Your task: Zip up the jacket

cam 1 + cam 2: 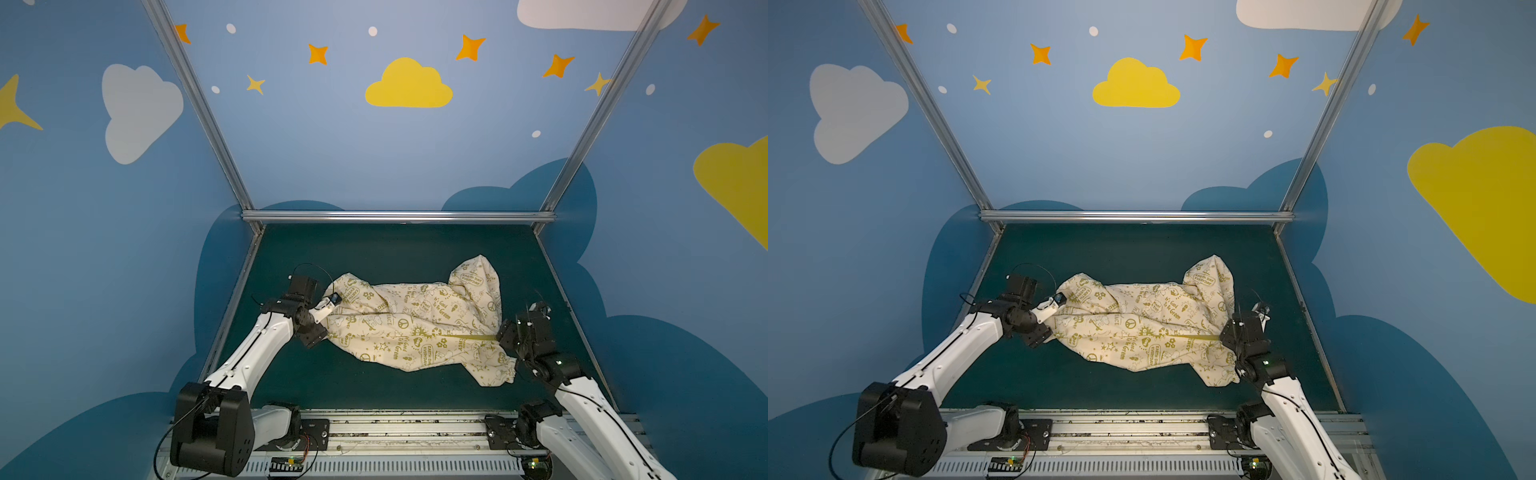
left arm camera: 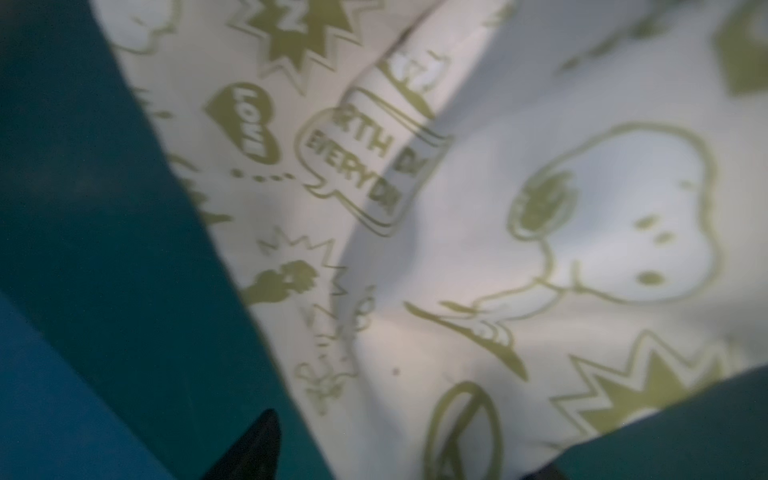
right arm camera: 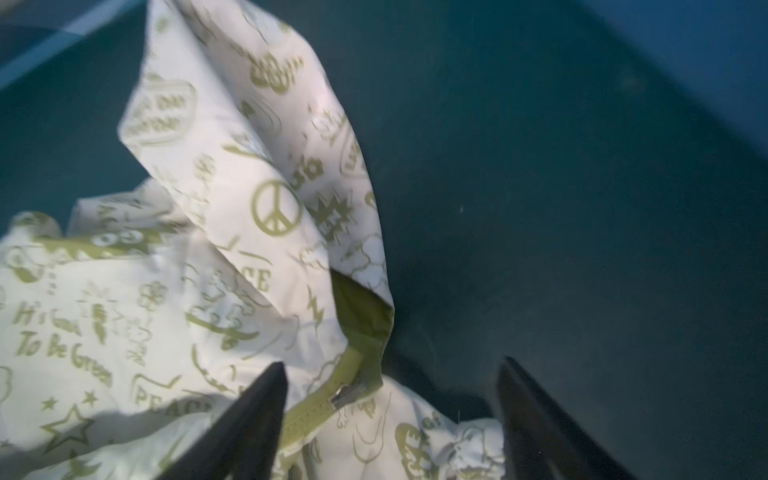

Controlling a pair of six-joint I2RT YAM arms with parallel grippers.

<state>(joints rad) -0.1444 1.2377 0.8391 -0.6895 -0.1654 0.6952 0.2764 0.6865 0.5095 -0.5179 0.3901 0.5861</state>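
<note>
**Left arm:** reaches from the front-left corner, forearm angled inward. Left hand [image 1: 320,334] sits low at the left end of the jacket [image 1: 415,328]. It is open: 1 dark finger [image 2: 257,444] stands off to the side over the bench [image 1: 374,257]. The other finger is mostly hidden by the cloth.

**Right arm:** rises from the front-right corner with the wrist bent. Right hand [image 3: 390,365] is at the jacket's right end, its 2 fingers spread wide and gripping nothing.

**Jacket:** 1 item, cream cloth printed with olive doodles and words. It lies crumpled lengthwise across the middle of the bench, slightly right of centre, and 1 fold peaks toward the rear right.

**Zipper [image 3: 307,415]:** an olive strip that runs toward the right hand. Its metal pull [image 3: 347,392] lies between the spread fingers, touching neither. A patch of olive lining [image 3: 361,316] shows just past the pull.
</note>
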